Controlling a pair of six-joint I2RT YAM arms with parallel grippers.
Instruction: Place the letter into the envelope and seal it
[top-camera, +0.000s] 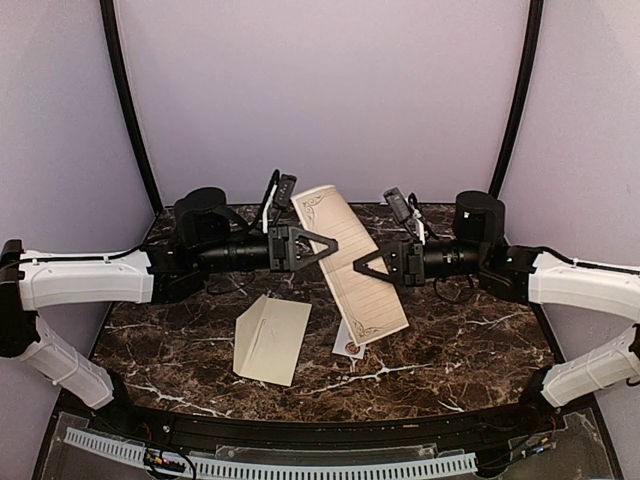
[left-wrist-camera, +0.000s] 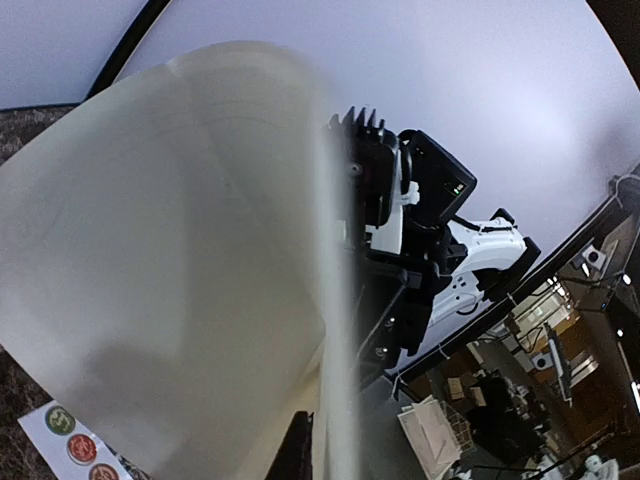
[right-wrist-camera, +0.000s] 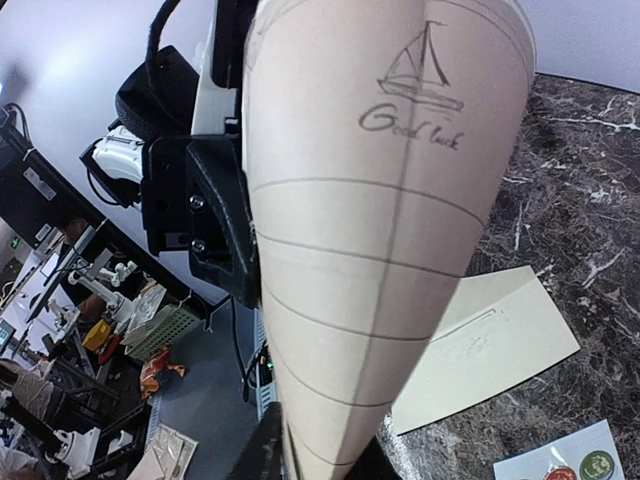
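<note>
The letter (top-camera: 350, 265), a tan sheet with a printed border, hangs in the air over the table's middle, between both grippers. My left gripper (top-camera: 323, 243) is shut on its left edge and my right gripper (top-camera: 360, 268) is opening around its right edge. In the right wrist view the letter (right-wrist-camera: 380, 250) bows outward, showing ruled lines, a sailboat sketch and "Good luck". In the left wrist view its blank back (left-wrist-camera: 180, 250) fills the left half. The cream envelope (top-camera: 272, 338) lies flat on the table, front left of the letter, and also shows in the right wrist view (right-wrist-camera: 490, 345).
A small white sticker strip (top-camera: 347, 346) with round dots lies on the dark marble table (top-camera: 450, 350), partly under the letter's lower end; it also shows in the left wrist view (left-wrist-camera: 75, 442) and the right wrist view (right-wrist-camera: 570, 462). Lilac walls enclose the back and sides.
</note>
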